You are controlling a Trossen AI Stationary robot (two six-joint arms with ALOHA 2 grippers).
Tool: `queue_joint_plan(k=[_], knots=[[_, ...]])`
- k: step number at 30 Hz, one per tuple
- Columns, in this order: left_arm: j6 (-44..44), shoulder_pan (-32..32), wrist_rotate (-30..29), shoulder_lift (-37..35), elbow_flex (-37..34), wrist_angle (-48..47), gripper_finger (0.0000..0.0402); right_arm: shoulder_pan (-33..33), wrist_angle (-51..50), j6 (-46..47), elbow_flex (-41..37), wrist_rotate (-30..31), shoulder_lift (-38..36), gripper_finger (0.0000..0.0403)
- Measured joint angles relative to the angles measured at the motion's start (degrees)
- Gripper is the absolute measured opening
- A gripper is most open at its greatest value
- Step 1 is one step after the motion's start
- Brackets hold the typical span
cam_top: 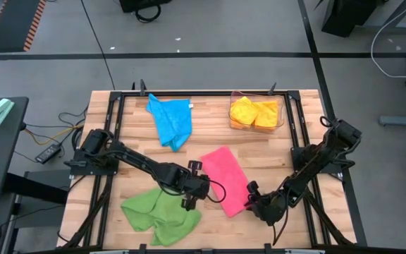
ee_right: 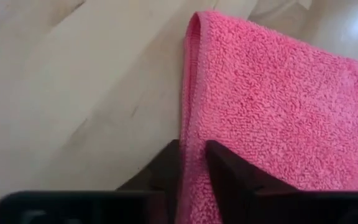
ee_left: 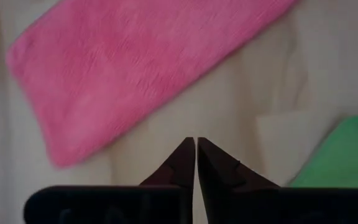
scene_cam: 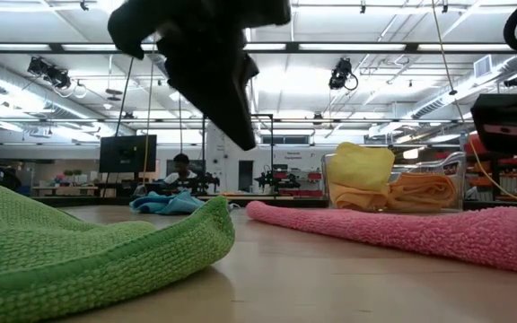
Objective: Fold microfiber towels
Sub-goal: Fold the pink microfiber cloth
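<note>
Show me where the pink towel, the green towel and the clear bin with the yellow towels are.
pink towel (cam_top: 225, 176): high view, middle of the folded cloth.
green towel (cam_top: 154, 212): high view, centre of the crumpled cloth.
clear bin (cam_top: 282, 113): high view, its right wall.

We saw bright ceiling strip lights (scene_cam: 348, 47) glaring overhead; the left wrist view looked soft, perhaps out of focus.

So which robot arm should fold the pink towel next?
Probably the right. The right hand already pinches the pink towel's near edge between its fingers. The left hand is shut on nothing, over bare table between the pink towel and the green towel.
</note>
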Motion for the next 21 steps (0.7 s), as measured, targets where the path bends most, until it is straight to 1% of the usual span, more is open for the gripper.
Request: queue_joint_plan(k=[4, 7, 11, 16, 18, 21], knots=[[0.6, -0.4, 2.9, 0.0, 0.0, 3.2, 0.0018, -0.1, 0.4, -0.3, -0.1, -0.5, 0.0, 0.0036], [0.7, -0.7, 3.5, 0.0, 0.0, 3.9, 0.0014, -0.1, 0.1, 1.4, 0.3, -2.0, 0.0, 0.0011], [0.7, -1.1, 3.5, 0.0, 0.0, 4.0, 0.0017, -0.3, -3.2, 2.8, 3.5, -5.7, 0.3, 0.0005], [0.8, -1.4, 3.5, 0.0, 0.0, 4.4, 0.0026, -0.2, -10.6, 3.6, 9.6, -10.9, 0.3, 0.0003], [0.7, -1.4, 3.5, 0.0, 0.0, 4.5, 0.0027, -0.6, -12.6, 3.5, 11.8, -14.6, 0.3, 0.0002], [0.4, -1.4, 3.5, 0.0, 0.0, 4.5, 0.0023, -1.6, -13.4, 3.7, 14.2, -21.9, 0.2, 0.0002]])
